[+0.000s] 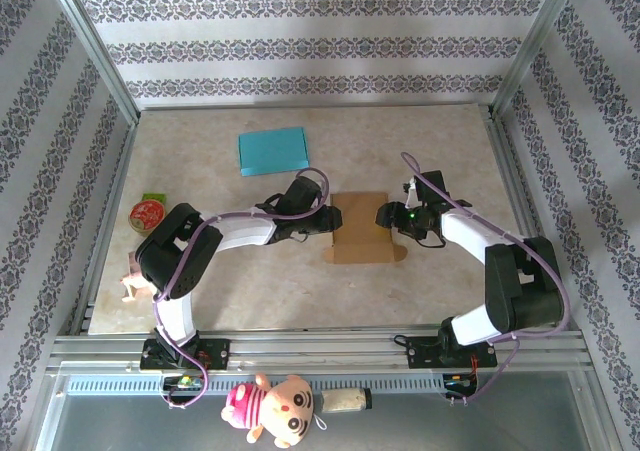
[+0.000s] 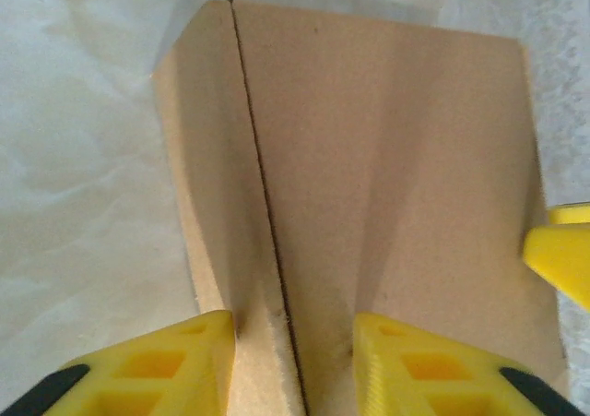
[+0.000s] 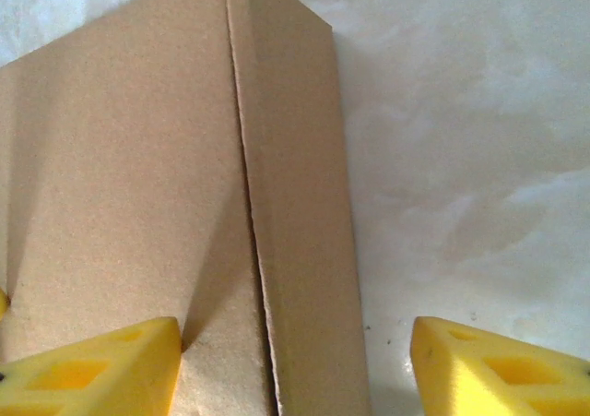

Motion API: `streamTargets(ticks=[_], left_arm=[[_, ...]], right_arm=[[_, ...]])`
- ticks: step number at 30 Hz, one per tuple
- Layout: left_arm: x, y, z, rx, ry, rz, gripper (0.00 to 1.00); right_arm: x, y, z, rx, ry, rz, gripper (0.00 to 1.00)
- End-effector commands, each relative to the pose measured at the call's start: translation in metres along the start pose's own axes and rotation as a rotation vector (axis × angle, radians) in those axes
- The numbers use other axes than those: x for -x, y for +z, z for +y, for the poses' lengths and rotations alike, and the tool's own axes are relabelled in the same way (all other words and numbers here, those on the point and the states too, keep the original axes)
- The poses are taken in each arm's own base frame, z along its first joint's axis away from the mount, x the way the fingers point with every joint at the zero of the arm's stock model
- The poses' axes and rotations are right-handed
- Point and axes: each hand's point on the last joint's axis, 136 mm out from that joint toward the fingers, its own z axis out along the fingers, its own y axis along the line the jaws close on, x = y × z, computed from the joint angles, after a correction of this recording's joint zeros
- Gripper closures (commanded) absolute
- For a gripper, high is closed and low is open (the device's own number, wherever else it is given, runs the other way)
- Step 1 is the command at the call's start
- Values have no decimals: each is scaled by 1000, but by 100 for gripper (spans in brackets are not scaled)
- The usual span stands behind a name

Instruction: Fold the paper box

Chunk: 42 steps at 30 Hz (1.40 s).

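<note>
The paper box (image 1: 362, 226) is a brown cardboard box with its side walls up, its lid down and its front flap still sticking out, standing in the middle of the table. My left gripper (image 1: 325, 218) is at its left edge. In the left wrist view its yellow fingers (image 2: 207, 361) stand a little apart, astride the crease between the narrow left wall (image 2: 207, 185) and the main panel (image 2: 396, 158). My right gripper (image 1: 390, 216) is at the box's right edge. Its jaws (image 3: 295, 361) are wide open: one finger rests on the panel (image 3: 120, 204), the other hangs over bare table past the right wall (image 3: 300, 204).
A blue sheet (image 1: 272, 150) lies at the back left. A red round tin (image 1: 148, 214), a small green item (image 1: 153, 197) and a pink figure (image 1: 133, 286) sit along the left edge. A plush toy (image 1: 275, 406) lies below the front rail. Metal frame posts stand on both sides.
</note>
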Motion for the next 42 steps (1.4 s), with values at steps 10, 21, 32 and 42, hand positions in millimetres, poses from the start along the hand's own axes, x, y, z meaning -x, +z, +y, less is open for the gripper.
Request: streamTargets(ticks=[10, 21, 32, 42], left_arm=[[26, -13, -4, -5, 4, -103, 53], [52, -34, -5, -75, -59, -200, 48], [49, -68, 37, -16, -113, -214, 22], [48, -62, 25, -198, -196, -180, 15]], right_arm=[[42, 7, 32, 96, -39, -67, 37], [21, 29, 26, 159, 23, -13, 59], [26, 35, 40, 303, 20, -1, 78], [44, 39, 37, 448, 89, -22, 86]])
